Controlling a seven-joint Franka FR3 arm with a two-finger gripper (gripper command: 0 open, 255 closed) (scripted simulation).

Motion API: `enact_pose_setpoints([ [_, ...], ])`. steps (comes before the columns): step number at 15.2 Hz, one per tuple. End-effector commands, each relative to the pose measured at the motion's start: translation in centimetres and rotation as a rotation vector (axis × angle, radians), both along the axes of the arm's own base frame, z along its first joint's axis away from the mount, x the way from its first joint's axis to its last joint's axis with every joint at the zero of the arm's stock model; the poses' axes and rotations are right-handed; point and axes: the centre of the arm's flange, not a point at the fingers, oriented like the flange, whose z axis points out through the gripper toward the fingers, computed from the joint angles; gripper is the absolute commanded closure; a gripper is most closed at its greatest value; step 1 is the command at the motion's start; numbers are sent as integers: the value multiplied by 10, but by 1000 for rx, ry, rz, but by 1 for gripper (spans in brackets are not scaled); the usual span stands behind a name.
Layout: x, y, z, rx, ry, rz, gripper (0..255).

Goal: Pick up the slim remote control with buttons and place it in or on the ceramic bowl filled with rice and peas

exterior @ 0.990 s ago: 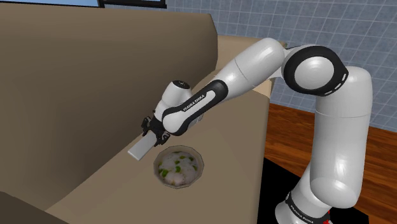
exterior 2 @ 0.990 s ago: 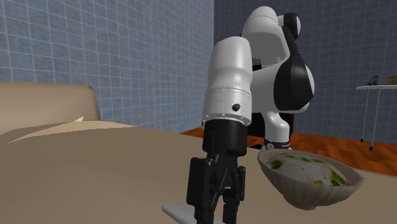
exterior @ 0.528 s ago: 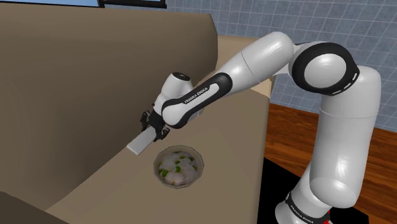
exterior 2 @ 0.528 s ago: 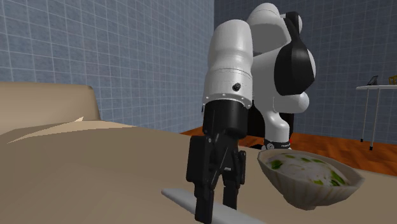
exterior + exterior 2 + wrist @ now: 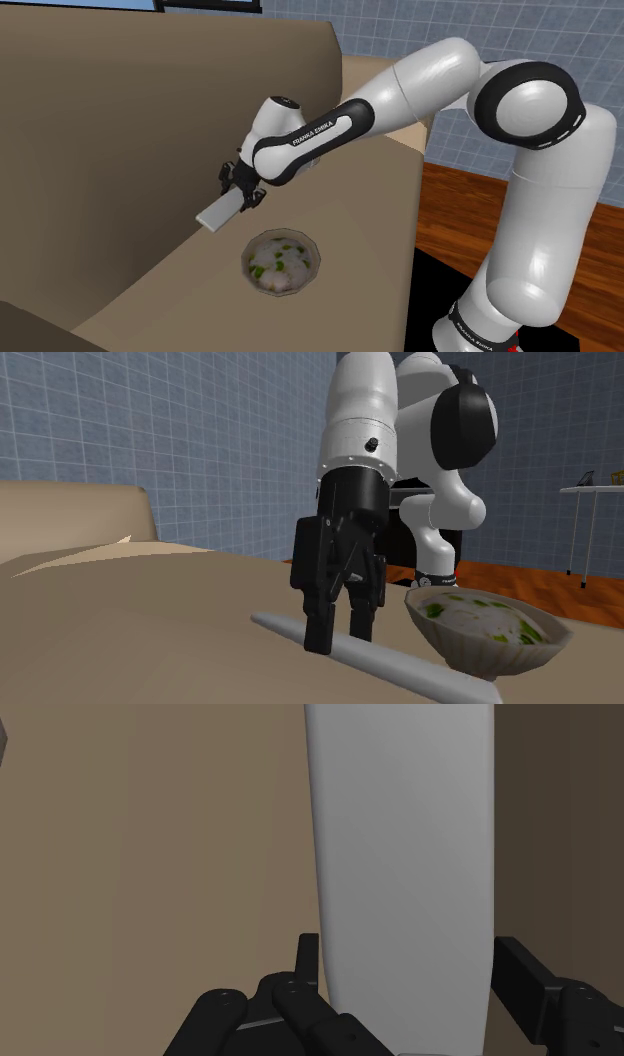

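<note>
Up it comes: the gripper [image 5: 243, 195] sits higher than half a second ago, and the remote [image 5: 222, 210] has risen with it. In the second exterior view the long pale-grey remote [image 5: 370, 657] now slants across the foreground, and its far end reaches in front of the bowl's wall. It looks clear of the tan sofa [image 5: 150, 150] under it, though from these angles I can't be sure.

Just beside it sits the bowl [image 5: 313, 250], brownish, upright on the sofa, filled with white rice flecked with green peas [image 5: 280, 262]. In the second exterior view, the bowl [image 5: 470, 652] is to the right of the gripper [image 5: 340, 637]. The remote is beside the bowl, not in it.

Now the hand. In the wrist view the gripper [image 5: 410, 966] has its two black fingers set partly apart, pressed against either long edge of the remote [image 5: 405, 884]. It holds the remote firmly near one end, and the rest sticks out ahead.

Behind that, the white arm [image 5: 400, 95] stretches in from the stand. Beyond lie the wood floor [image 5: 460, 215] and the blue tiled wall [image 5: 200, 432].
</note>
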Motion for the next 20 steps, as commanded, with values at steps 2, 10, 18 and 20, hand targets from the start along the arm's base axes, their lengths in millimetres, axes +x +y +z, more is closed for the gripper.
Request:
enact_pose_setpoints([
  [2,-1,1,17,0,0,0,255],
  [10,-1,1,59,0,0,0,255],
  [18,-1,1,101,0,0,0,255],
  [20,-1,1,112,0,0,0,255],
])
